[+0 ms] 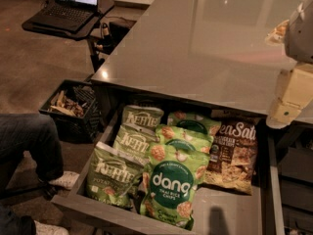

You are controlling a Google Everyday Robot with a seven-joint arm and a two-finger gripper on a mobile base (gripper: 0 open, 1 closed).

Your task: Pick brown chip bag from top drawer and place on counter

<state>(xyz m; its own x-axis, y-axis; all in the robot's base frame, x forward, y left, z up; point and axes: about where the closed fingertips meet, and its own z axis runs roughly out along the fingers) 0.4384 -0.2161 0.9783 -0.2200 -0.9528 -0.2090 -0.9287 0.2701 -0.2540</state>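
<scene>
The top drawer [230, 210] stands pulled open below the counter's front edge. The brown chip bag [232, 153] lies flat at the drawer's back right, "Sea Salt" lettering up, its left edge against a green dang bag. The grey glossy counter [195, 43] fills the upper middle. My gripper [282, 112], a cream-coloured end of the arm, hangs at the right edge of the view over the counter's front right corner. It is above and to the right of the brown bag and does not touch it.
Three green Kettle bags [128, 146] and green dang bags [171, 185] fill the drawer's left and middle. A black crate [73, 106], a person's leg and shoe [34, 146] and a laptop on a small black table [68, 11] are at left.
</scene>
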